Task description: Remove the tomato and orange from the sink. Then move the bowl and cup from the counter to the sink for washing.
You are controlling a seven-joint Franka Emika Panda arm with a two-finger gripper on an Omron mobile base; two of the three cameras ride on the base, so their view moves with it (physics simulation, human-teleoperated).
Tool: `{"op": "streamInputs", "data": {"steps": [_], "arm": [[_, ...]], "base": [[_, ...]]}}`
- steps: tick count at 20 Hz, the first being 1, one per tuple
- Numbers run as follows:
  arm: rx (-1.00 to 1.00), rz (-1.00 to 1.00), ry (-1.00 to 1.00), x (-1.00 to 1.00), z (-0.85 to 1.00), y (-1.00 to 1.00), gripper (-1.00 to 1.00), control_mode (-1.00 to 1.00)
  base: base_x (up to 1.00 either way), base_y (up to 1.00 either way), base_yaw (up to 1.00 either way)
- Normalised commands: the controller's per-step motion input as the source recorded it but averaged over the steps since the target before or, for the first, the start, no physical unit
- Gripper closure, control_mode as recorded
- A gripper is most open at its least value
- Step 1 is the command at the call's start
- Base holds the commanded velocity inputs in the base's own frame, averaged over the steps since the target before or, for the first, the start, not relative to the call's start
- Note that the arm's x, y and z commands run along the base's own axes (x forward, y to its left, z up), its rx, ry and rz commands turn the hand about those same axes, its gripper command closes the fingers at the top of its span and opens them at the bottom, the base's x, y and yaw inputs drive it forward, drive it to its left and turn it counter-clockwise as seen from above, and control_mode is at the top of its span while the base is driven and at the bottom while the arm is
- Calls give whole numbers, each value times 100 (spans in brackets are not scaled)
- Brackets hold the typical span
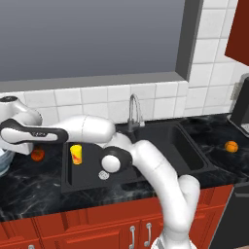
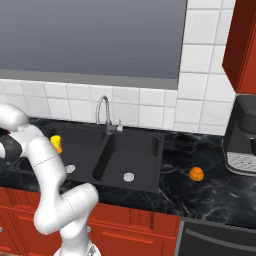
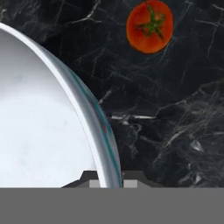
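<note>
Bowl, wide, pale bluish-white (image 3: 43, 118), sits lower left in my hand view, its rim pinched by my gripper (image 3: 109, 177) for lifting toward the black double-basin sink (image 1: 160, 146); red tomato (image 3: 149, 26) rests upper right on the tabletop.

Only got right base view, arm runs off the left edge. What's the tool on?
Observer: The tool is shut on the bowl, gripping its rim.
Operator: Is the tomato out of the sink?
Observer: Yes. The tomato sits on the counter beside the bowl, not touching it.
</note>
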Motion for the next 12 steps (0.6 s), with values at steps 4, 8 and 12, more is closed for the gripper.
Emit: {"op": "streamInputs", "data": {"steps": [4, 8, 12], "arm": [[0, 0, 0, -18, 19, -32, 100, -100], [0, -1, -3, -21, 18, -38, 100, -100], [1, -1, -5, -20, 15, -40, 100, -100]], "base": [[0, 0, 0], [0, 0, 0], [0, 0, 0]]}}
